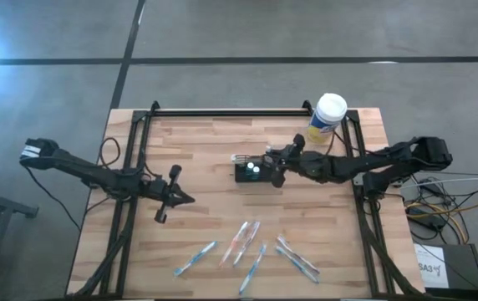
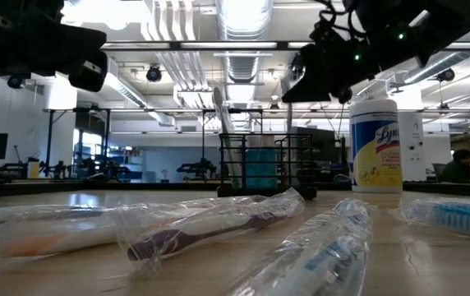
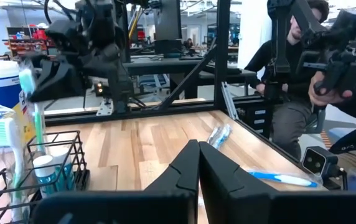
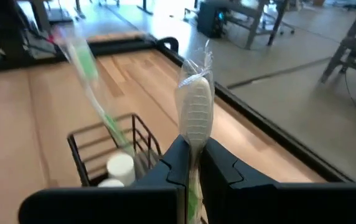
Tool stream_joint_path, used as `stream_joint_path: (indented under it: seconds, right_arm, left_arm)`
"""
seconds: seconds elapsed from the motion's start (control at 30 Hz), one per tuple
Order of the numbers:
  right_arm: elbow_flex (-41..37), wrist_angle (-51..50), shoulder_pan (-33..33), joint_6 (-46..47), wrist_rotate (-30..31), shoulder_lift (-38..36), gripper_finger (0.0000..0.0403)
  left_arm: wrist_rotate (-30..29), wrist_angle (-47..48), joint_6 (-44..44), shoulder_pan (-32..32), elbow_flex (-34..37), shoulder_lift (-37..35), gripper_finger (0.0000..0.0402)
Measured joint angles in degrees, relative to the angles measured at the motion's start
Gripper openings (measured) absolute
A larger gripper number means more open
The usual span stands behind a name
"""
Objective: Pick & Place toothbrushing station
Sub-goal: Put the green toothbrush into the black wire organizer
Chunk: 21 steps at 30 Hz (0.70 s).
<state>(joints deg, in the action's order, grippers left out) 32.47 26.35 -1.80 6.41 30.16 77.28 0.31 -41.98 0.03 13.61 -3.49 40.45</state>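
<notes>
Two dark arms reach over a pale wooden slatted table (image 1: 197,221). The right gripper (image 4: 193,163) hovers at the small black rectangular wire-mesh caddy (image 1: 251,172), which stands near the middle of the table, a little toward the far edge. Its fingers are pinched together on a clear-wrapped toothbrush with a white head (image 4: 195,112), held upright so the head rises above the fingertips. In the right wrist view, another wrapped toothbrush with a green handle (image 4: 91,81) leans tilted in the caddy beside a white-capped item (image 4: 120,167).

The left gripper (image 1: 180,199) hangs above bare table left of the caddy and well apart from it, its fingers closed together with nothing between them.

A round yellow-and-blue canister with a white lid (image 1: 328,114) stands near the far right corner, beyond the caddy. Several wrapped toothbrushes (image 1: 246,238) lie scattered along the near side of the table; from table height the closest shows blue and white (image 2: 210,230) inside its crinkled plastic.

In the left wrist view, a person in dark clothing (image 3: 309,74) sits beyond the table's edge.
</notes>
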Motion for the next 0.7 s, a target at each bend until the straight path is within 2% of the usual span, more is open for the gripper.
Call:
stream_joint_path:
  seconds: [0.37,0.7]
  right_arm:
    - [0.27,1.09,0.02,1.05,0.66,5.10,0.0019]
    - [-0.11,-0.95,0.21,1.46,-0.21,1.33,0.0092]
  left_arm:
    - [-0.38,0.00,0.11,0.00,-0.11,0.00,0.0011]
    - [-0.38,0.02,0.02,0.00,-0.07,0.02,0.0012]
